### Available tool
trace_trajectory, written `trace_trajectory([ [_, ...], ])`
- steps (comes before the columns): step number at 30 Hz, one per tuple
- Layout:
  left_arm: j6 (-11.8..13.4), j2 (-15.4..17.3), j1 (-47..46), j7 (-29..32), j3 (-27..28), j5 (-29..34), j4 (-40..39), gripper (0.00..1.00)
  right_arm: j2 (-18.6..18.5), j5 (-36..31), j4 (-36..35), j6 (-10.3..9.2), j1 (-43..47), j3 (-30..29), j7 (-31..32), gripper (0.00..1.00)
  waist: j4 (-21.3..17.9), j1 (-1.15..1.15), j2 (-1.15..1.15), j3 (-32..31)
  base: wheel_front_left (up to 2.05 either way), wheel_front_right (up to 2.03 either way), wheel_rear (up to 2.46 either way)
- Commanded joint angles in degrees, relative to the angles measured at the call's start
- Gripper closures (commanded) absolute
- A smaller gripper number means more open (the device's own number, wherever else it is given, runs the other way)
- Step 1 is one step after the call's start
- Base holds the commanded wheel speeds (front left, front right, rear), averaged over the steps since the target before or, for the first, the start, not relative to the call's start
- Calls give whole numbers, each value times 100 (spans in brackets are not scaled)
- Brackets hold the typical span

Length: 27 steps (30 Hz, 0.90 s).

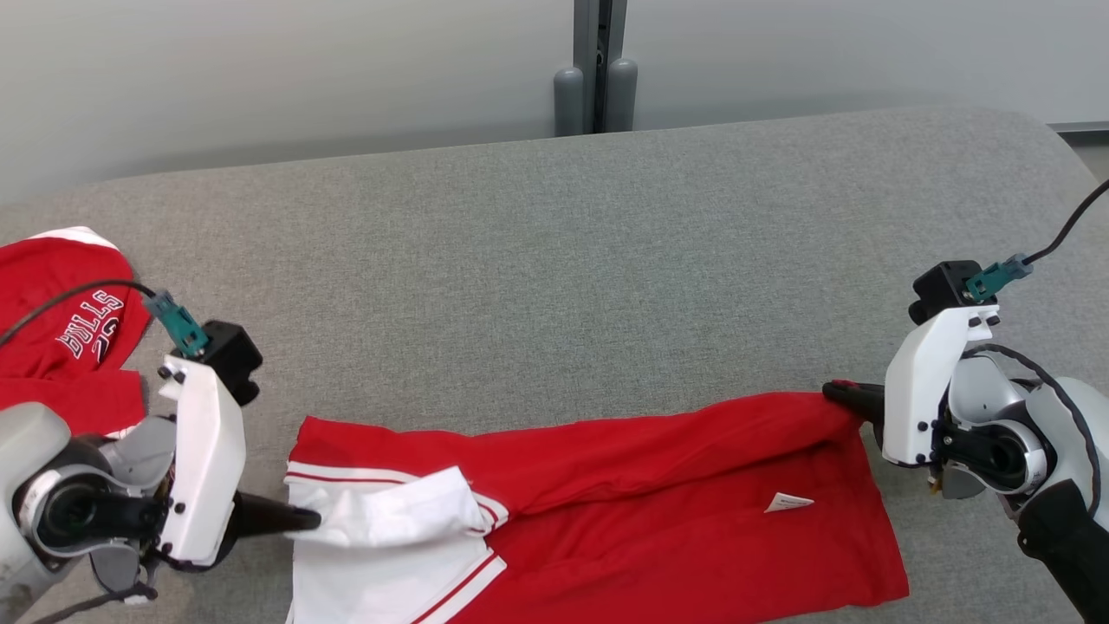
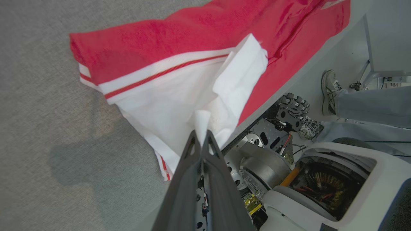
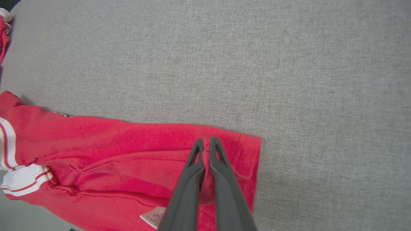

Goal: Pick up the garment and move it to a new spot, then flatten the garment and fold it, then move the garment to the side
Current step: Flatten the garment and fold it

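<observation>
The garment (image 1: 606,485) is red with white, red-striped trim, and it lies stretched sideways along the near edge of the grey table (image 1: 554,260). My left gripper (image 1: 314,520) is shut on a fold of its white part at the left end; in the left wrist view the white cloth (image 2: 231,80) rises from between the fingertips of that gripper (image 2: 201,133). At the right end my right gripper (image 1: 830,392) is shut on the red hem. The right wrist view has the red cloth (image 3: 112,144) pinched between the fingers of the right gripper (image 3: 205,141).
A second red jersey (image 1: 61,329) with "BULLS" lettering lies at the table's far left. A white label (image 1: 788,502) sits on the garment near its right end. Two grey posts (image 1: 596,95) stand behind the table. A person's foot (image 2: 329,93) stands on the floor beside my base.
</observation>
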Motion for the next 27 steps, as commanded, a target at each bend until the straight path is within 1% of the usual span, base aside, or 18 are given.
trace_trajectory([
  [1,-7,-13,107,29,-19,-29,22,100,-84,80,-73,1,76,44,77,100,1,0,0,-10,0,0,0],
  [6,-7,-47,233,101,-36,13,92,100,-270,157,-252,1,137,163,371,100,-5,0,0,-49,0,0,0],
  [10,-7,-86,304,158,-40,2,130,100,-348,220,-304,1,158,214,662,100,-6,0,0,-74,0,0,0],
  [19,-7,-138,362,205,-20,-28,186,100,-327,323,-312,1,220,233,1275,100,6,0,0,-117,0,0,0],
  [26,-7,-146,413,240,-4,-20,248,100,-250,204,-273,1,292,149,1464,100,4,0,0,-92,0,0,0],
  [27,-7,-145,420,254,-1,-30,258,100,-237,178,-270,1,290,125,1467,91,0,0,0,-87,0,0,0],
])
